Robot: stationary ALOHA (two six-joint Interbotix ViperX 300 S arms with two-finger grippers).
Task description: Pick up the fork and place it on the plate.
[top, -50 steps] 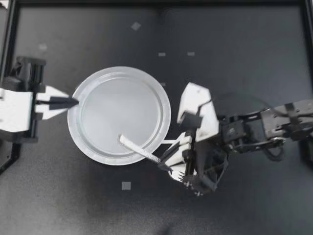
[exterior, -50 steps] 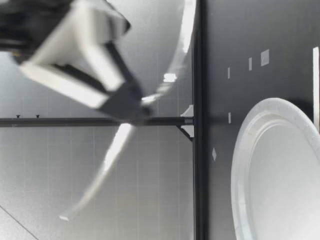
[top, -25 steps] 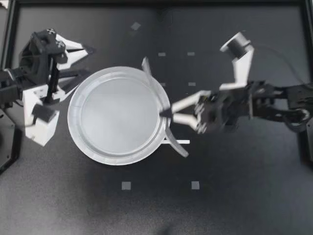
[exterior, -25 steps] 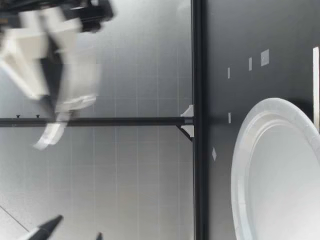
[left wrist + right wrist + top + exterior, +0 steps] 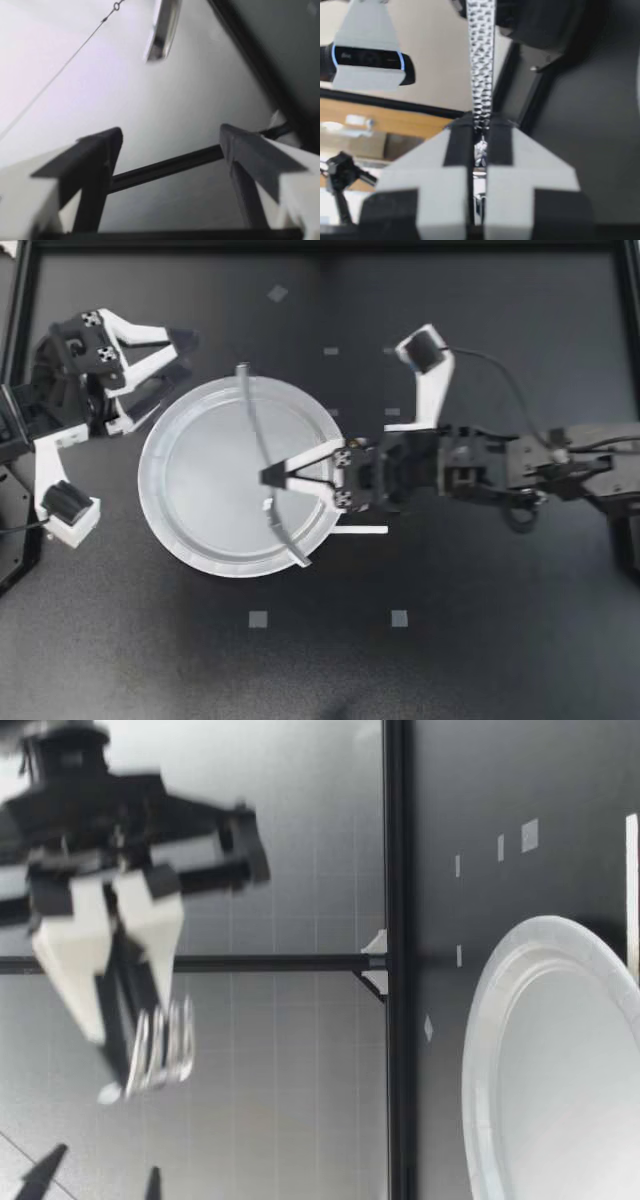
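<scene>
The plate (image 5: 150, 455) lies mid-table as the target. Over it my right gripper (image 5: 268, 478) is clamped on the fork (image 5: 249, 418), carried crosswise well above the plate, probably to clear its rim. My left gripper (image 5: 190, 351) hangs beside the plate, its 2 fingers spread, empty.

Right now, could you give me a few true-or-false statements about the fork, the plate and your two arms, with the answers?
1. The fork is clamped in my right jaws. True.
2. The fork lies flat on the plate. False: the low view shows it held well above the table.
3. My left jaws grip the plate's rim. False: they stand open and hold nothing, off to the plate's side.
4. Seen from above, the fork hangs over the plate. True.
</scene>
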